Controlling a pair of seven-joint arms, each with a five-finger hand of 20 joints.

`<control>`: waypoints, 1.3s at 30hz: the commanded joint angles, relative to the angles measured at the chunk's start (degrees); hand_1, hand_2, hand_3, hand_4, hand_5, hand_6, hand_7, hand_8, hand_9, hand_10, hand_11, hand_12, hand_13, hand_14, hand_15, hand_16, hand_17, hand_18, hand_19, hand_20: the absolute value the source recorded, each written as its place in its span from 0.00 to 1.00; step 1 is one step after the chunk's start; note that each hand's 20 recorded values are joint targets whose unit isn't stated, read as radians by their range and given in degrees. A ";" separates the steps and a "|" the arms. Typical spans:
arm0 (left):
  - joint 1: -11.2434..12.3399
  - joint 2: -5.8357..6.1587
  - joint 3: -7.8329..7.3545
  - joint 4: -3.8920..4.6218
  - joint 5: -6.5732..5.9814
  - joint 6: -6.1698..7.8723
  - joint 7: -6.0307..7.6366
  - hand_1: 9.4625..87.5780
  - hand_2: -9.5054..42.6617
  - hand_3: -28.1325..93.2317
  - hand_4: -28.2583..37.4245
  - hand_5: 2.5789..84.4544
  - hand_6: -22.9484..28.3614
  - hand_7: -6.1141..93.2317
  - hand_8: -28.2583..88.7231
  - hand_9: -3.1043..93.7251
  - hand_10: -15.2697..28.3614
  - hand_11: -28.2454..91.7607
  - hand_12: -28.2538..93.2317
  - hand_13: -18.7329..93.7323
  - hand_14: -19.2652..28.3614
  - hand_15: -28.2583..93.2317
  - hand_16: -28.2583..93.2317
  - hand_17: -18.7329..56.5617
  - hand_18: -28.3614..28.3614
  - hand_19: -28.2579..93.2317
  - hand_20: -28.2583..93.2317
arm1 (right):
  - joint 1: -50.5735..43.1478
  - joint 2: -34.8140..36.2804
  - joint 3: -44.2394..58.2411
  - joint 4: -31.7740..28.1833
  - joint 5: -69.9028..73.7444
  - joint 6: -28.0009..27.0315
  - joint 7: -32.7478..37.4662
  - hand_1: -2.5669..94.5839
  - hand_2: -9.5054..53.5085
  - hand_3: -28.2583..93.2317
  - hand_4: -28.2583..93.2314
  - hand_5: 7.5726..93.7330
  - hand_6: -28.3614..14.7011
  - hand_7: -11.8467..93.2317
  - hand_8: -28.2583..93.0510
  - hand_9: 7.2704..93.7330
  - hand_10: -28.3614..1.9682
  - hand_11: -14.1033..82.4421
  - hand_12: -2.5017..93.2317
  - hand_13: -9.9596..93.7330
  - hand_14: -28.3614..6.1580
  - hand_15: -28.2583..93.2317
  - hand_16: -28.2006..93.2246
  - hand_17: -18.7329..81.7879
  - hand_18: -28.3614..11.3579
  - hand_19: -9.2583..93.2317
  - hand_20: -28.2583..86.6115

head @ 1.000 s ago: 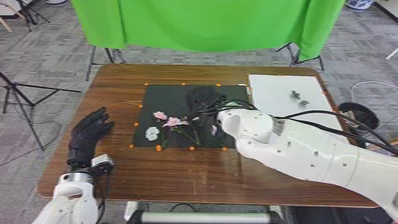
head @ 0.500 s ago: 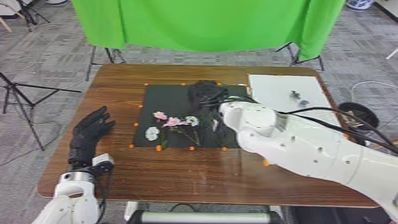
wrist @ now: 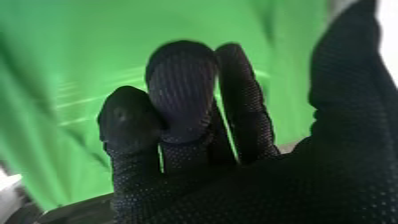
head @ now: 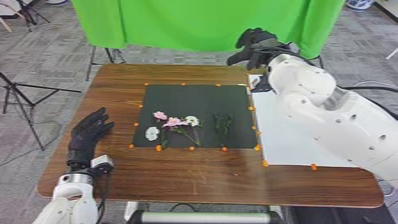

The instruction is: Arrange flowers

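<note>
On the black mat [head: 178, 100] atop the bench [head: 178, 175], we see thin-stemmed flowers [head: 173, 121], ruffled, pink and white, beside dark green sprigs [head: 223, 125], with our left hand [head: 86, 134] spread and our right hand [head: 258, 49] relaxed, thumb apart

A green cloth [head: 178, 25] hangs in soft folds behind the right hand [head: 256, 46], with thin dark stand legs [head: 92, 62] below it. Under the left hand [head: 87, 134] and extending to its right is a brown wooden table [head: 169, 172], faintly shiny with light. Grey patterned carpet [head: 53, 52] surrounds the table. A black tripod [head: 11, 86] stands left of the left hand; a blue-and-white object [head: 359, 4] lies beyond the right hand, farther right.
</note>
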 commanded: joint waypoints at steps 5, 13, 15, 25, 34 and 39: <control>1.24 0.21 0.38 0.20 0.72 3.49 2.50 0.55 0.06 0.80 0.28 0.45 0.43 0.29 0.15 0.41 0.59 0.43 0.33 0.53 0.72 0.46 0.21 0.56 0.74 0.48 0.46 | -7.79 7.31 6.00 7.35 0.16 -7.65 5.94 0.27 0.00 0.73 0.10 0.49 0.56 0.19 0.20 0.54 0.27 0.22 0.26 0.85 0.55 0.74 0.47 0.69 0.23 1.00 0.66; 1.10 0.60 0.58 -0.02 0.85 5.72 3.23 0.73 0.15 0.76 0.30 0.42 0.43 0.32 0.14 0.37 0.57 0.43 0.33 0.54 0.68 0.45 0.21 0.63 0.73 0.49 0.53 | -11.71 8.60 8.20 10.41 -0.23 -8.87 8.73 0.27 0.00 0.72 0.12 0.49 0.56 0.19 0.20 0.55 0.26 0.23 0.26 0.85 0.54 0.74 0.46 0.69 0.23 1.00 0.65; 1.25 0.54 0.47 -0.16 0.98 5.83 3.00 0.72 0.15 0.76 0.31 0.43 0.42 0.32 0.14 0.37 0.58 0.43 0.33 0.54 0.68 0.45 0.21 0.63 0.73 0.49 0.53 | -12.51 8.62 8.83 11.14 -0.22 -9.02 9.09 0.27 0.00 0.72 0.12 0.49 0.56 0.19 0.20 0.56 0.26 0.23 0.26 0.85 0.54 0.74 0.46 0.69 0.23 1.00 0.65; 1.55 0.04 0.20 -0.21 0.77 4.35 2.25 0.66 0.12 0.78 0.31 0.44 0.41 0.34 0.12 0.39 0.58 0.44 0.32 0.54 0.69 0.47 0.21 0.62 0.73 0.45 0.53 | -17.03 8.28 10.64 12.32 0.05 -7.44 10.22 0.29 0.00 0.73 0.12 0.51 0.57 0.20 0.20 0.59 0.28 0.25 0.27 0.87 0.55 0.74 0.46 0.70 0.23 1.00 0.66; 1.06 0.01 0.22 0.01 0.87 3.93 1.86 0.63 0.09 0.79 0.31 0.44 0.41 0.33 0.12 0.39 0.58 0.45 0.32 0.54 0.70 0.48 0.21 0.60 0.74 0.44 0.53 | -19.36 7.18 9.00 13.55 0.30 -2.60 9.30 0.38 0.02 0.76 0.11 0.55 0.62 0.23 0.18 0.67 0.34 0.29 0.26 0.89 0.60 0.75 0.46 0.74 0.26 1.00 0.68; 1.04 -0.15 0.29 0.09 0.71 3.87 1.99 0.61 0.09 0.79 0.31 0.45 0.41 0.33 0.13 0.39 0.58 0.45 0.32 0.54 0.70 0.48 0.21 0.59 0.74 0.44 0.53 | -19.47 7.39 7.27 13.89 -0.28 2.76 7.87 0.48 0.13 0.74 0.07 0.63 0.65 0.27 0.22 0.76 0.44 0.32 0.25 0.92 0.64 0.74 0.47 0.76 0.29 1.00 0.69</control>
